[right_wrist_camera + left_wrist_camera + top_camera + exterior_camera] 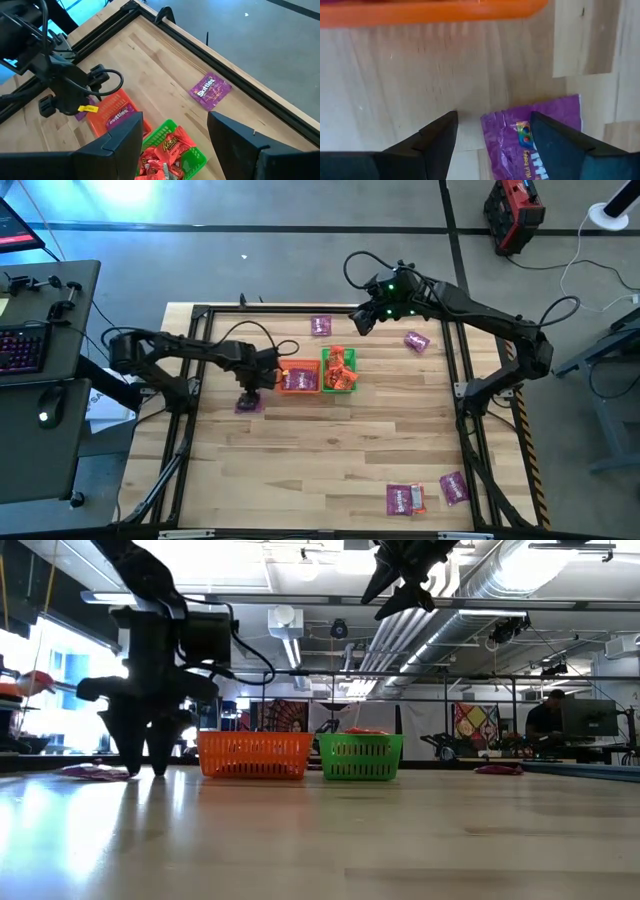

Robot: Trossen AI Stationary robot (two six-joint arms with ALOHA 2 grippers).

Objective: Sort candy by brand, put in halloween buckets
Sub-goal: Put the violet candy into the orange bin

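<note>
The left tool (250, 397) stands low over a purple packet (247, 406) on the worktop (330, 450), just at seven o'clock of the orange bucket (297, 380); its fingers are spread, one resting over the packet, nothing grasped. This looks like the pick-up step: next it must close on that packet and lift it into the orange bucket. The right tool (362, 320) hovers released at twelve o'clock above the green bucket (339, 370), which is heaped with orange-red candy.

Counted: two buckets. Loose purple packets: five seen, with a sixth possibly overlapping at five o'clock.
</note>
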